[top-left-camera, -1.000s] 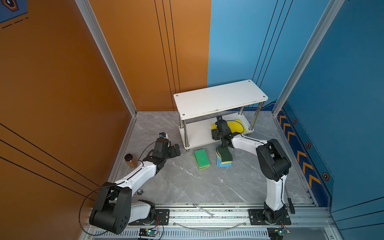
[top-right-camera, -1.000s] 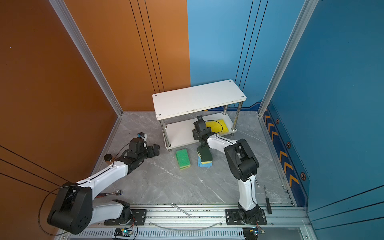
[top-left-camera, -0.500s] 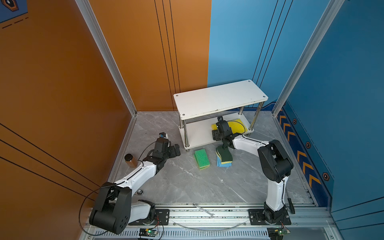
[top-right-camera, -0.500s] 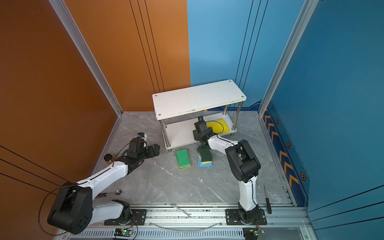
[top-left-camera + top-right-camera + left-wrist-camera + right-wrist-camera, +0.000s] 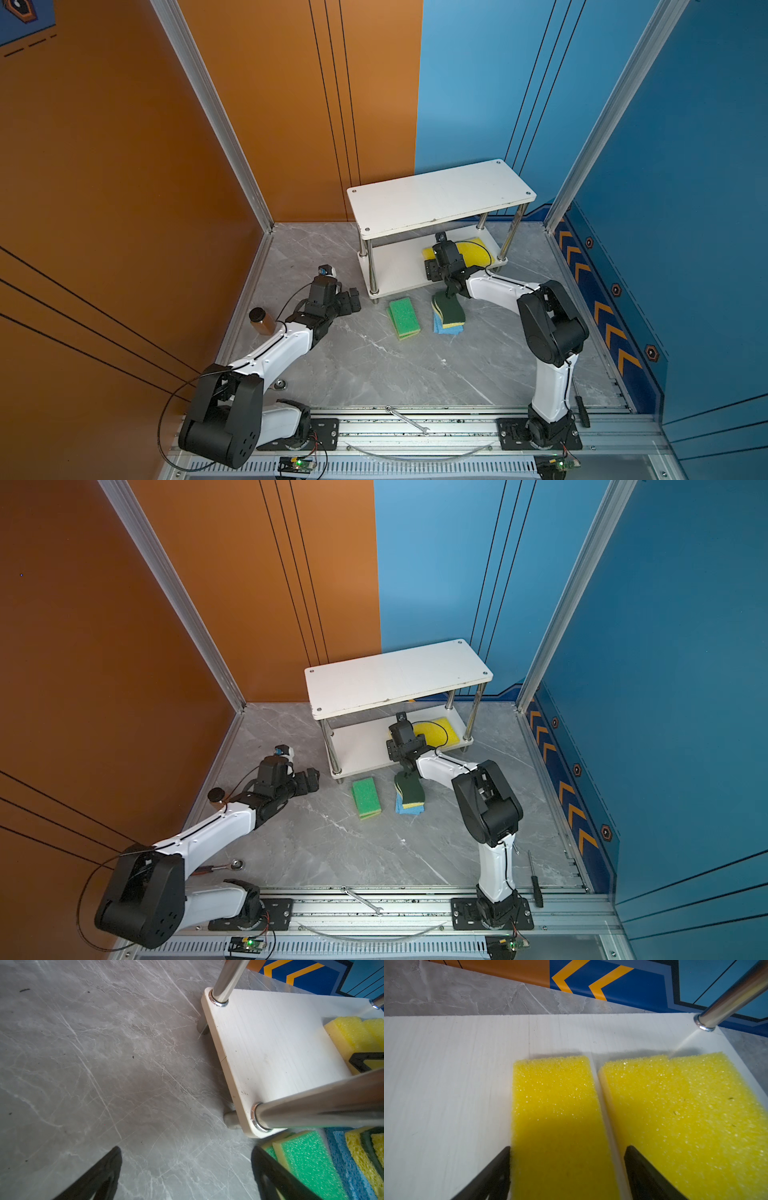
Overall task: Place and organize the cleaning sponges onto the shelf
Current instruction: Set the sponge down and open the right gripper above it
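Note:
The shelf (image 5: 440, 199) (image 5: 395, 679) stands at the back. My right arm (image 5: 498, 286) reaches under its top board. In the right wrist view the right gripper (image 5: 568, 1147) is open around a narrow yellow sponge (image 5: 556, 1105) lying flat on the lower board (image 5: 456, 1084). One finger touches its edge and the other stands clear. A wider yellow sponge (image 5: 685, 1115) (image 5: 478, 251) lies beside it. On the floor in front are a green sponge (image 5: 404, 316) (image 5: 307, 1159) and a dark-green-topped sponge (image 5: 449, 309) on a blue one (image 5: 446, 329). My left gripper (image 5: 353, 297) (image 5: 187, 1147) is open over bare floor by the shelf's left end.
A brown bottle (image 5: 261, 320) stands by the left wall. A wrench (image 5: 409, 419) lies on the front rail, a screwdriver (image 5: 579, 409) at the front right, and a ratchet tool (image 5: 232, 864) near the left arm's base. Walls close in the back and sides.
The right gripper has shifted only slightly at the lower board. The left arm and the sponges on the floor have not moved.

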`<act>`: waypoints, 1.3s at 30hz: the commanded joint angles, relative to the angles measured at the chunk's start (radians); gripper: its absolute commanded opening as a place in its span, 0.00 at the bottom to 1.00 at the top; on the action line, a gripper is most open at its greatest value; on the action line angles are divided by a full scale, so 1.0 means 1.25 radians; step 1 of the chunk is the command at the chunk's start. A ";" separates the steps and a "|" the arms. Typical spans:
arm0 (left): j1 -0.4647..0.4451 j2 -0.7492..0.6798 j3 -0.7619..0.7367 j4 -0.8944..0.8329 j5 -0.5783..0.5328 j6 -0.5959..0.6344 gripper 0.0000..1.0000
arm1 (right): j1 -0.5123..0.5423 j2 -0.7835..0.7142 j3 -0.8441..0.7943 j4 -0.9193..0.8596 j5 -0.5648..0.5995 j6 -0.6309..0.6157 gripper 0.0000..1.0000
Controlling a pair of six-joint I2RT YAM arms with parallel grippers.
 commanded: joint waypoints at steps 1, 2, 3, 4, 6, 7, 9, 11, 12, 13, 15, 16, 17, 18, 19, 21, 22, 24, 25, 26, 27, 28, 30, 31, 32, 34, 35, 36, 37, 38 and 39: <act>0.005 0.001 -0.006 -0.017 -0.011 -0.005 0.97 | -0.002 -0.027 -0.008 -0.010 0.022 -0.005 0.80; 0.005 0.001 -0.005 -0.017 -0.011 -0.004 0.98 | -0.002 -0.027 -0.008 -0.009 0.024 -0.004 0.80; 0.005 0.001 -0.005 -0.017 -0.011 -0.004 0.97 | -0.002 -0.028 -0.008 -0.009 0.028 -0.004 0.79; 0.006 0.001 -0.005 -0.017 -0.011 -0.004 0.98 | -0.003 -0.028 -0.008 -0.009 0.029 -0.005 0.79; 0.005 0.001 -0.004 -0.017 -0.011 -0.004 0.98 | -0.002 -0.028 -0.008 -0.009 0.028 -0.003 0.79; 0.005 0.003 -0.004 -0.017 -0.009 -0.004 0.97 | -0.002 -0.028 -0.008 -0.009 0.027 -0.004 0.79; 0.005 0.006 -0.003 -0.017 -0.009 -0.004 0.98 | -0.001 -0.028 -0.008 -0.010 0.026 -0.003 0.79; 0.005 0.007 -0.003 -0.017 -0.009 -0.004 0.98 | 0.000 -0.028 -0.009 -0.010 0.025 -0.002 0.79; 0.005 0.007 -0.003 -0.017 -0.009 -0.005 0.98 | 0.001 -0.028 -0.009 -0.010 0.025 -0.001 0.78; 0.005 0.008 -0.003 -0.015 -0.008 -0.005 0.98 | 0.001 -0.029 -0.010 -0.011 0.025 -0.001 0.78; 0.005 0.011 -0.003 -0.015 -0.009 -0.005 0.98 | 0.004 -0.031 -0.012 -0.012 0.025 0.001 0.77; 0.005 0.010 -0.003 -0.015 -0.009 -0.005 0.98 | 0.007 -0.031 -0.013 -0.012 0.028 0.001 0.77; 0.005 0.011 -0.002 -0.014 -0.008 -0.005 0.97 | 0.009 -0.031 -0.013 -0.013 0.031 0.003 0.76; 0.006 0.010 -0.002 -0.013 -0.008 -0.005 0.97 | 0.011 -0.031 -0.013 -0.015 0.034 0.005 0.76; 0.005 0.010 -0.002 -0.013 -0.008 -0.005 0.98 | 0.013 -0.032 -0.012 -0.015 0.037 0.006 0.76; 0.005 0.013 -0.003 -0.013 -0.007 -0.005 0.97 | 0.017 -0.031 -0.013 -0.017 0.045 0.007 0.76; 0.005 0.013 -0.002 -0.013 -0.007 -0.005 0.98 | 0.018 -0.030 -0.012 -0.019 0.049 0.006 0.76; 0.005 0.015 -0.003 -0.013 -0.007 -0.005 0.98 | 0.023 -0.029 -0.010 -0.024 0.056 0.007 0.76; 0.005 0.013 -0.004 -0.013 -0.007 -0.005 0.97 | 0.023 -0.029 -0.011 -0.026 0.060 0.007 0.76; 0.005 0.014 -0.003 -0.013 -0.007 -0.005 0.98 | 0.024 -0.029 -0.010 -0.028 0.066 0.007 0.75; 0.005 0.014 -0.004 -0.013 -0.007 -0.005 0.98 | 0.024 -0.030 -0.010 -0.031 0.070 0.009 0.75; 0.005 0.013 -0.005 -0.013 -0.007 -0.005 0.97 | 0.024 -0.031 -0.010 -0.033 0.069 0.008 0.75; 0.006 0.013 -0.006 -0.013 -0.007 -0.006 0.98 | 0.025 -0.034 -0.010 -0.037 0.073 0.011 0.75; 0.006 0.012 -0.006 -0.013 -0.008 -0.007 0.97 | 0.025 -0.035 -0.010 -0.036 0.073 0.011 0.75; 0.005 0.013 -0.009 -0.013 -0.008 -0.007 0.97 | 0.026 -0.036 -0.012 -0.037 0.076 0.012 0.75; 0.005 0.014 -0.008 -0.012 -0.008 -0.007 0.98 | 0.026 -0.036 -0.012 -0.039 0.080 0.015 0.75; 0.005 0.014 -0.009 -0.012 -0.008 -0.007 0.98 | 0.026 -0.036 -0.012 -0.038 0.080 0.014 0.75; 0.005 0.015 -0.008 -0.012 -0.008 -0.007 0.98 | 0.026 -0.035 -0.012 -0.039 0.083 0.014 0.75; 0.005 0.014 -0.009 -0.012 -0.007 -0.007 0.98 | 0.026 -0.034 -0.010 -0.040 0.084 0.013 0.75; 0.005 0.014 -0.009 -0.012 -0.007 -0.007 0.98 | 0.025 -0.032 -0.011 -0.041 0.085 0.013 0.75; 0.005 0.014 -0.008 -0.012 -0.007 -0.006 0.98 | 0.024 -0.032 -0.010 -0.040 0.086 0.012 0.75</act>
